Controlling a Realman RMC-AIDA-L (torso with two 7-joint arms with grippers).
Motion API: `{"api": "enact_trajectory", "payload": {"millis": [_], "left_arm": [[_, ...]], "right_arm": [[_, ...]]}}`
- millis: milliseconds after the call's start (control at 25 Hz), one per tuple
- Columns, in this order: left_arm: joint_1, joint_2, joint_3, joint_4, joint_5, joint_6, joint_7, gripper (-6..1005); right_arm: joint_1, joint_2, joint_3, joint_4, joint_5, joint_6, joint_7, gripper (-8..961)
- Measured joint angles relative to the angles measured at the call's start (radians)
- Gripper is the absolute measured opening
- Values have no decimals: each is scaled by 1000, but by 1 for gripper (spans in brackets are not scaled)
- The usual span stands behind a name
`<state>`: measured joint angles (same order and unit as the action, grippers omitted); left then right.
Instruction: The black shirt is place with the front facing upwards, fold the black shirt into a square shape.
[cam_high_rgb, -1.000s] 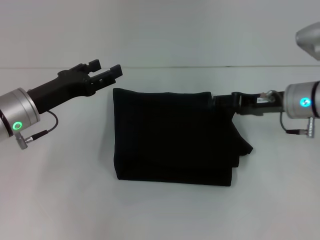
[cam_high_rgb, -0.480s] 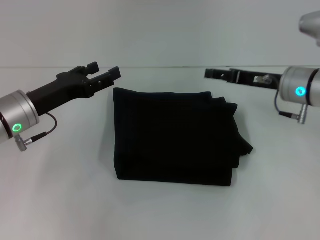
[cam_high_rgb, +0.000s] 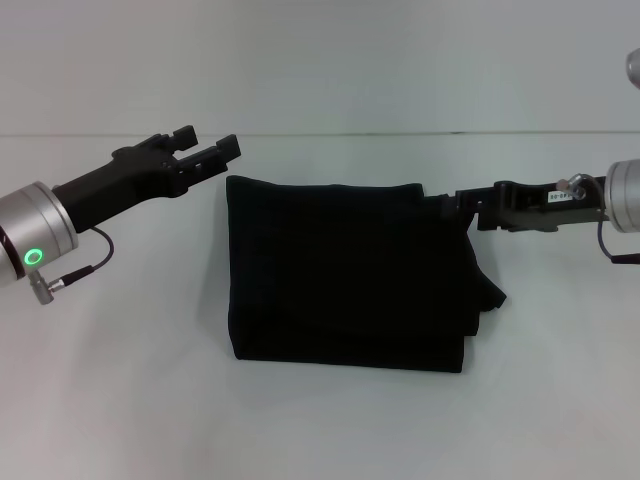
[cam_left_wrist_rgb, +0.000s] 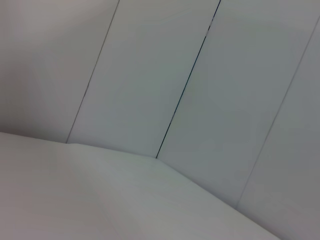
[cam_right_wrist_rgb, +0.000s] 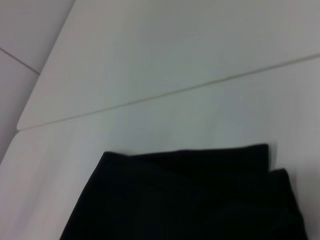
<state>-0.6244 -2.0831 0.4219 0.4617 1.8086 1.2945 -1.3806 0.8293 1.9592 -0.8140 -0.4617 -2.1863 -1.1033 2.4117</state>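
One black shirt (cam_high_rgb: 340, 270), one left gripper (cam_high_rgb: 205, 148), one right gripper (cam_high_rgb: 455, 205).

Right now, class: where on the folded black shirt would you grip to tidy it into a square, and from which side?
Probably the loose flap sticking out at the black shirt's right edge, approached from the robot's right. The other edges lie straight; only that side steps outward. The right gripper is already at that side's far corner, while the left gripper hovers beyond the far left corner.

White table (cam_high_rgb: 330, 430), folded black shirt (cam_high_rgb: 345, 270)
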Motion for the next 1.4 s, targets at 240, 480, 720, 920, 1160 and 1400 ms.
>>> {"api": "enact_trajectory", "payload": {"millis": [240,480,720,920,1160,1400], "left_arm": [[-4,0,0,0,1,0,4,843],[-4,0,0,0,2,0,5,842],[-5,4,0,0,2,-1,6,842],[-6,4,0,0,1,-9,7,842],[-5,3,0,0,-4,-17,10,842],[0,4,-4,0,-6,-34,21,842]], "right_arm": [[18,-16,-13,26,-4,-41,33,776],[45,15,-73,76,-6,48,33,775],[49,53,-73,68,-1,115,10,775],[53,92,-66,70,49,251,-65,775],[55,131,-70,88,168,413,-199,776],[62,135,-73,125,285,484,-372,776]]}}
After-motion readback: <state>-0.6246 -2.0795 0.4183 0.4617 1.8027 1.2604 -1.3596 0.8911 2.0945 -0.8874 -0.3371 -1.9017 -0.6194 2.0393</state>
